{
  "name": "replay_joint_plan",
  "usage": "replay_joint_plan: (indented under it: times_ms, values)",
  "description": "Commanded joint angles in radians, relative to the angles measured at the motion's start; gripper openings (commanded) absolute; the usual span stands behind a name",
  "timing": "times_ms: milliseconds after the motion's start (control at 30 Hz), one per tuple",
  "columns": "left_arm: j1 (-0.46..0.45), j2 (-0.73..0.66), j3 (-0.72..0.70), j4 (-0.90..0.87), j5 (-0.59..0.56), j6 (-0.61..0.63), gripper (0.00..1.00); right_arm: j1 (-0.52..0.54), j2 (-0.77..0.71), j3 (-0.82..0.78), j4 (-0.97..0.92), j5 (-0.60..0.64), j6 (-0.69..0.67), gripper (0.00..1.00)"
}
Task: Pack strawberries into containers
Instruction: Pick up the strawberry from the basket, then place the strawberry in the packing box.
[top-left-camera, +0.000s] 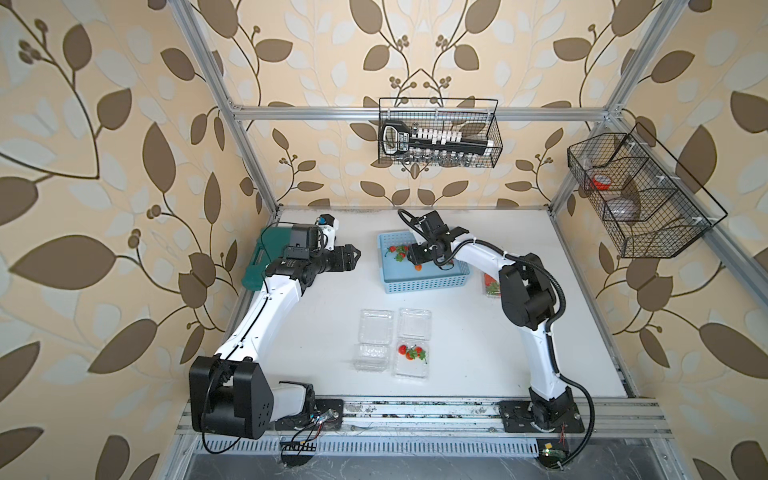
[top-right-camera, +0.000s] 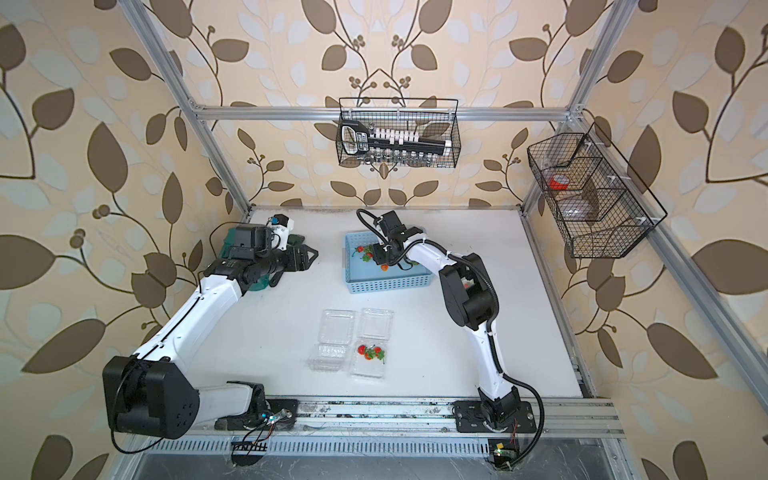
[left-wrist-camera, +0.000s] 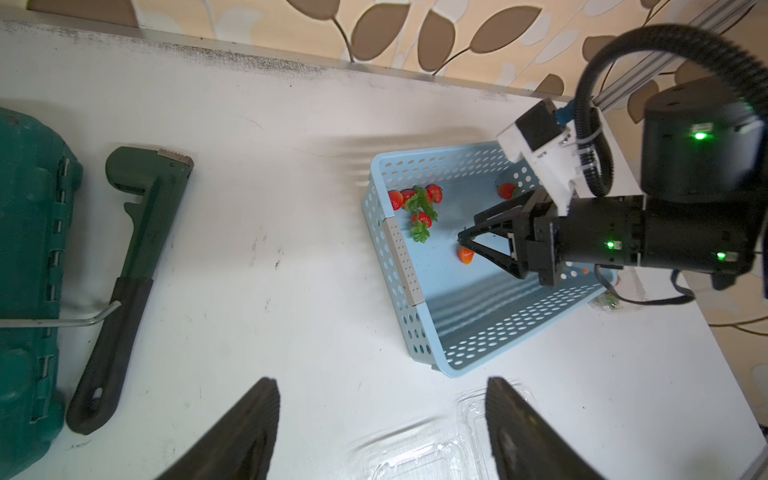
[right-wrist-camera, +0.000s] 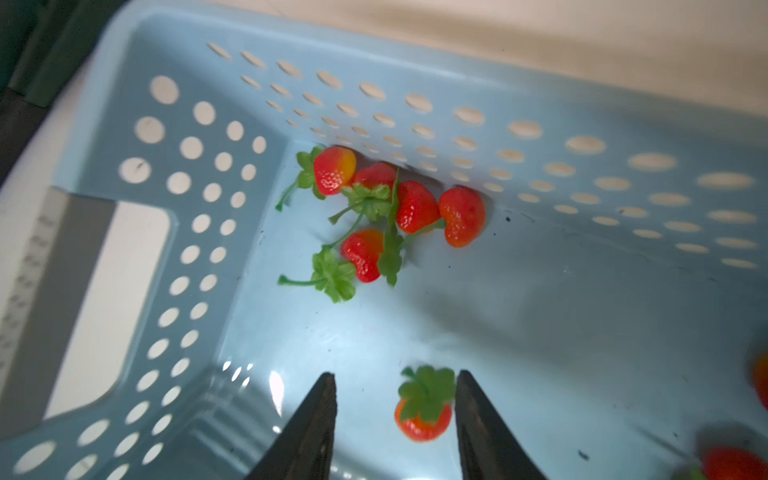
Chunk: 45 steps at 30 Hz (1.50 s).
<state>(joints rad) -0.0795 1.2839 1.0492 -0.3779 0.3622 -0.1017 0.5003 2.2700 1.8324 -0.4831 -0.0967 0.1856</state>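
Strawberry (right-wrist-camera: 424, 415) lies alone on the floor of the blue basket (right-wrist-camera: 374, 104), between the parted jaws of the right claw (right-wrist-camera: 395, 375), nearer to one jaw. The claw should centre, sink lower, and close softly on the red body. Left claw (left-wrist-camera: 382, 381) hangs with jaws apart, empty.

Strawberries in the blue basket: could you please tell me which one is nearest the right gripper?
The lone strawberry between the right gripper's open fingers; the cluster of five lies farther off against the blue basket's perforated wall.
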Motion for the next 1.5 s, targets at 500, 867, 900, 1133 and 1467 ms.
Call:
replay_joint_plan:
  times_ms: [500,867,900,1133,1467]
  values:
    - [-0.007,-0.011,0.0,0.01,0.003,0.026,0.79,-0.008,0.085,0.096,-0.068,0.045,-0.085,0.3]
    - [-0.007,-0.017,0.0,0.009,0.006,0.023,0.8,-0.007,-0.005,0.084,-0.089,0.03,-0.084,0.0]
    - [-0.006,-0.017,0.001,0.011,0.006,0.023,0.79,-0.006,-0.032,0.074,-0.088,0.026,-0.084,0.0]
    - [-0.006,-0.02,-0.001,0.01,0.006,0.024,0.79,0.035,-0.259,-0.098,-0.064,0.006,-0.106,0.0]
    - [-0.008,-0.012,0.002,0.011,0.011,0.021,0.8,0.228,-0.654,-0.562,-0.002,-0.077,-0.059,0.0]
